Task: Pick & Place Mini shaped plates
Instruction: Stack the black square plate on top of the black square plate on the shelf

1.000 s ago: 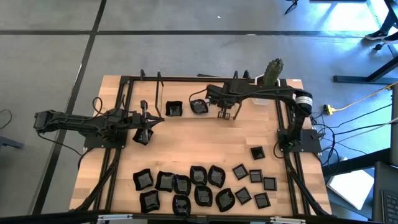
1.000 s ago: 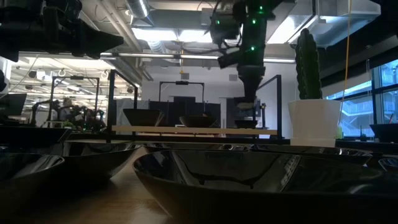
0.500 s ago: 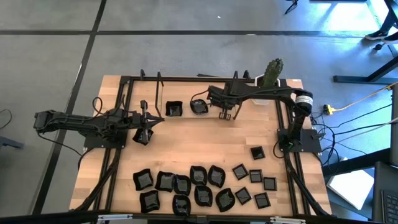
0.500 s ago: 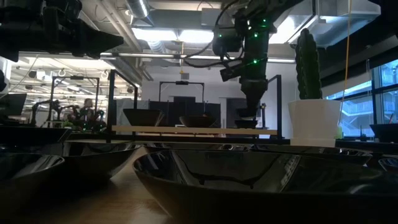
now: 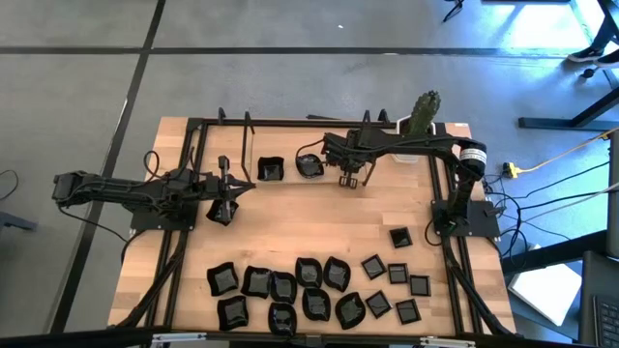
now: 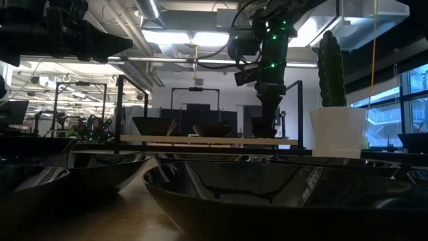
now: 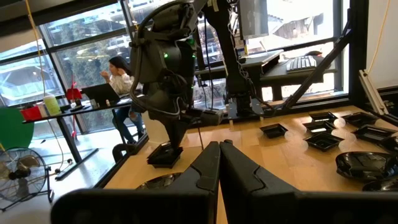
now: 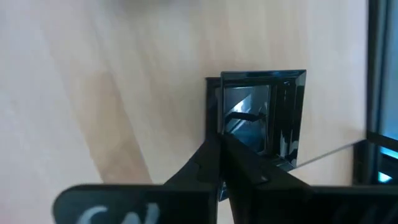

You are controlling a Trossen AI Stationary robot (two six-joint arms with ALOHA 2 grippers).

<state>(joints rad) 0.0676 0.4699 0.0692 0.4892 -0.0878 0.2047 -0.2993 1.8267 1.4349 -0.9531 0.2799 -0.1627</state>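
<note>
My right gripper (image 5: 350,177) is at the table's far side, pointing down and shut on a small flat square black plate (image 8: 261,118); the left wrist view shows that plate (image 7: 165,155) low at the raised wooden shelf. Two more black plates (image 5: 270,171) (image 5: 309,165) rest flat to its left. Several glossy wavy and leaf-like plates (image 5: 290,290) and small squares (image 5: 395,275) lie along the near edge, and a lone square (image 5: 399,237) sits farther right. My left gripper (image 5: 224,205) hovers over the table's left part, shut (image 7: 219,149) and holding nothing. My right gripper pinches the square plate between its two fingers at one rim (image 8: 214,112). The fingers come from above, pointing down. The plate lies level under them, down at the raised shelf; whether its base rests on the wood I cannot tell.
A white pot with a green cactus (image 5: 418,116) stands at the far right corner, close behind the right arm. Black frame rails (image 5: 193,145) run along the table's far, left and right sides. Bare wood (image 5: 309,217) lies between the far plates and the near pile.
My right gripper has moved down toward the table at the far side, carrying the square plate from lifted clear to the raised shelf's level. Its fingers stay shut.
</note>
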